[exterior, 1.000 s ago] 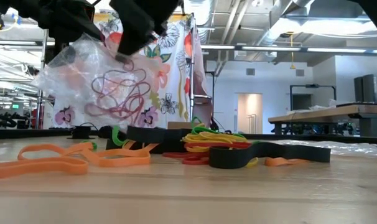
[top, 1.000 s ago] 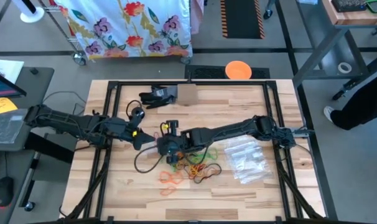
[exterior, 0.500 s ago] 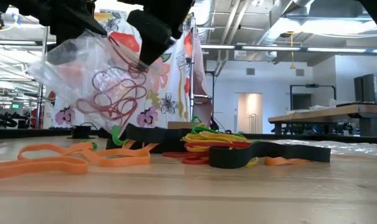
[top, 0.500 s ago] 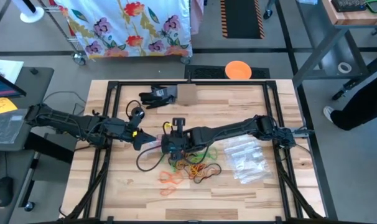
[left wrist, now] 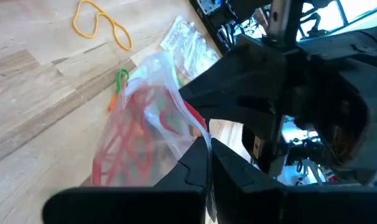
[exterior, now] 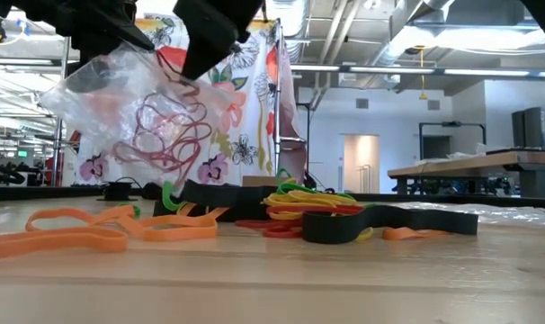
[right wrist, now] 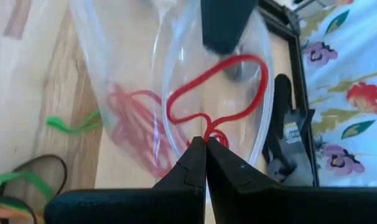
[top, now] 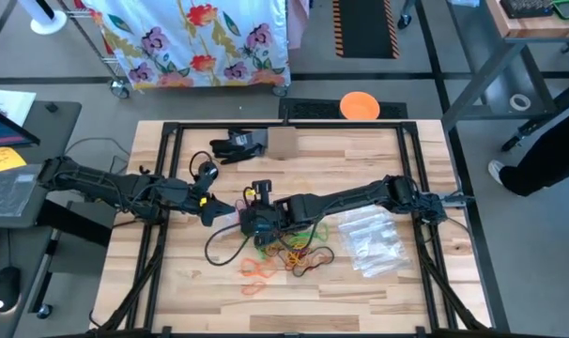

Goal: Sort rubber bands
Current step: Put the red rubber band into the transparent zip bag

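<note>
Step in hand: bagging red bands. Left gripper (left wrist: pixel 207 163) closed on edge of clear zip bag (exterior: pixel 120 108), holding it off table, mouth toward right arm. Right gripper (right wrist: pixel 205 163) closed, pinching red rubber band (right wrist: pixel 216 93) at bag mouth; red bands (exterior: pixel 169 135) already inside. Mixed pile of rubber bands (top: pixel 294 252) on table just beside, orange ones (exterior: pixel 93 229) nearer front.

Next, by judgement: push band deeper past rim, then release; loop may snag on fingers and pull back out.
</note>
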Motion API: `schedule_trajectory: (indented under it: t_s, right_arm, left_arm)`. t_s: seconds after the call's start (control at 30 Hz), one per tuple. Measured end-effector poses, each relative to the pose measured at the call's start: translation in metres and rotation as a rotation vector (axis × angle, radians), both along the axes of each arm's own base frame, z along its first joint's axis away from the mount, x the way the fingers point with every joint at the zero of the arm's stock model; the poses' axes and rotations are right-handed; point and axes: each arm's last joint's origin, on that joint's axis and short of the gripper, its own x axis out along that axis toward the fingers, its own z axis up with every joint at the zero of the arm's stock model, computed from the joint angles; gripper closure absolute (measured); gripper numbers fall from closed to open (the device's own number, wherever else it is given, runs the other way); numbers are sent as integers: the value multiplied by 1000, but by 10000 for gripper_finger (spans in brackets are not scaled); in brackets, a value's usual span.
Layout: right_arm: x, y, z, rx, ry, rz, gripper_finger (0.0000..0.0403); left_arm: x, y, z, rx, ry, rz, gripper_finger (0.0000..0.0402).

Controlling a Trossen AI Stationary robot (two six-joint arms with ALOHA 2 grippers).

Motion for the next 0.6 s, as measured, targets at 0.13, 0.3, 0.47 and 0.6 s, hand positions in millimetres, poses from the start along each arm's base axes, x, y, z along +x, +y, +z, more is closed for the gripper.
schedule_trajectory:
  t_s: [0.13,0.3,0.47,0.6]
  right_arm:
    - [-4,-6,-6,118,88,43,403]
    - [-7,-10,-7,108,81,-54,403]
    - [-2,-9,-4,95,50,-1,403]
    - [-5,-9,-7,109,101,25,403]
  left_arm:
    - [0,0,0,-2,1,3,402]
    - [0,0,-1,1,10,8,401]
    - [0,0,-1,1,10,7,402]
    - [0,0,-1,1,11,7,402]
